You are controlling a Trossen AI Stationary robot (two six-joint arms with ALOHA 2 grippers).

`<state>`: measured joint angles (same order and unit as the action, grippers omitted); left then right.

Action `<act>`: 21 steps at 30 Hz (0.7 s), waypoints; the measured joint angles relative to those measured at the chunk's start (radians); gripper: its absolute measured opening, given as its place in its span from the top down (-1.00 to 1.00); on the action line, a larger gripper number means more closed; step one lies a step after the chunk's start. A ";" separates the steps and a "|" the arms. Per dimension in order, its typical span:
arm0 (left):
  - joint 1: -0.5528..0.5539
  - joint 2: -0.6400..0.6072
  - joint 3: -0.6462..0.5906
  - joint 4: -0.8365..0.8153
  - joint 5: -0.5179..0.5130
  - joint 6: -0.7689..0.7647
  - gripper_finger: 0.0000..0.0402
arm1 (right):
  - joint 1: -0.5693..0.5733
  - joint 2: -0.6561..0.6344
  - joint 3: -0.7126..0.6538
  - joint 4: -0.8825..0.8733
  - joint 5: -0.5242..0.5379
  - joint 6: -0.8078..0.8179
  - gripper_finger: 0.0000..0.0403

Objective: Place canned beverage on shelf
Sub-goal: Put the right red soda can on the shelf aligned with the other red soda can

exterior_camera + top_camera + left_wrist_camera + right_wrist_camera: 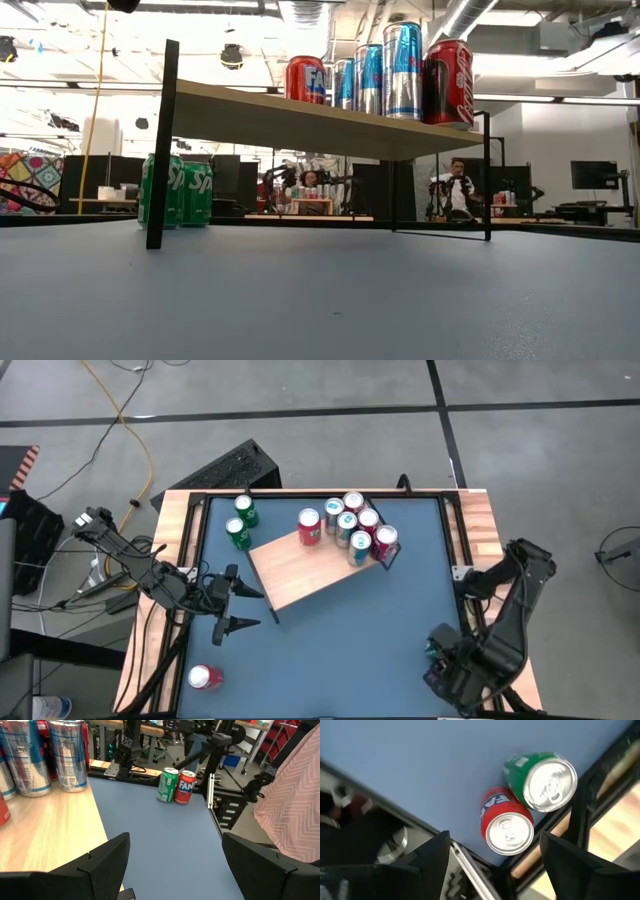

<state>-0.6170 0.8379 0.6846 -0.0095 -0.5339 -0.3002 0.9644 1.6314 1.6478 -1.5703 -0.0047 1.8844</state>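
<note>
Left tool (232, 603) hovers over the blue worktop (340, 640) just beside the shelf's near-left corner, fingers apart and empty. Right tool (436, 656) sits at the worktop's right front edge, fingers apart, above two upright cans.

Shelf (300, 568): light wood board on thin black legs, long axis running diagonally from front-left to rear-right. Six upright cans (352, 525) cluster at its rear-right end. Two green cans (241, 522) stand on the worktop behind it. One red can (205, 678) stands at front left.
</note>
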 joint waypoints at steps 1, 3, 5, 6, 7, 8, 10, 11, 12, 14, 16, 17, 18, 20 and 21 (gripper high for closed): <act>0.000 0.000 0.000 0.000 0.000 0.004 -0.51 | 0.009 0.000 -0.004 -0.001 0.005 0.058 -0.45; 0.000 0.000 0.000 0.001 -0.001 0.021 -0.51 | 0.026 0.004 -0.008 -0.003 -0.015 0.139 -0.45; 0.000 0.000 0.000 0.001 -0.001 0.030 -0.51 | 0.044 0.006 -0.020 0.000 -0.064 0.185 -0.45; 0.000 0.000 0.000 0.001 -0.001 0.032 -0.51 | 0.051 0.006 -0.028 0.001 -0.090 0.201 -0.45; 0.000 0.000 0.000 0.001 -0.001 0.033 -0.51 | 0.058 0.006 -0.037 0.001 -0.112 0.218 -0.45; 0.000 0.000 0.000 0.001 -0.001 0.033 -0.51 | 0.065 0.006 -0.045 0.000 -0.128 0.233 -0.45; 0.000 0.000 0.000 0.001 -0.001 0.034 -0.51 | 0.084 0.006 -0.060 0.002 -0.140 0.256 -0.45; 0.000 0.000 0.000 0.001 -0.001 0.034 -0.51 | 0.092 0.006 -0.064 0.005 -0.139 0.268 -0.45; 0.000 0.000 0.000 0.001 -0.001 0.034 -0.51 | 0.098 0.006 -0.064 0.009 -0.130 0.272 -0.45; 0.000 0.000 0.000 0.000 -0.001 0.034 -0.51 | 0.106 0.006 -0.064 0.032 -0.072 0.273 -0.45; 0.000 0.000 0.000 0.000 -0.001 0.034 -0.51 | 0.110 0.006 -0.063 0.047 -0.011 0.272 -0.45; 0.000 0.000 0.000 0.000 -0.001 0.034 -0.51 | 0.110 0.006 -0.063 0.046 0.010 0.272 -0.45; 0.000 0.000 0.000 0.001 -0.001 0.034 -0.51 | 0.114 0.006 -0.063 0.045 0.019 0.272 -0.45; 0.000 0.000 0.000 0.000 0.000 0.034 -0.51 | 0.120 0.008 -0.064 0.039 0.020 0.273 -0.45; 0.000 0.000 0.000 0.001 0.000 0.034 -0.51 | 0.121 0.008 -0.064 0.035 0.013 0.273 -0.45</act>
<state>-0.6170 0.8379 0.6846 -0.0090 -0.5343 -0.2661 1.0851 1.6394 1.5834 -1.5353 0.0086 2.1571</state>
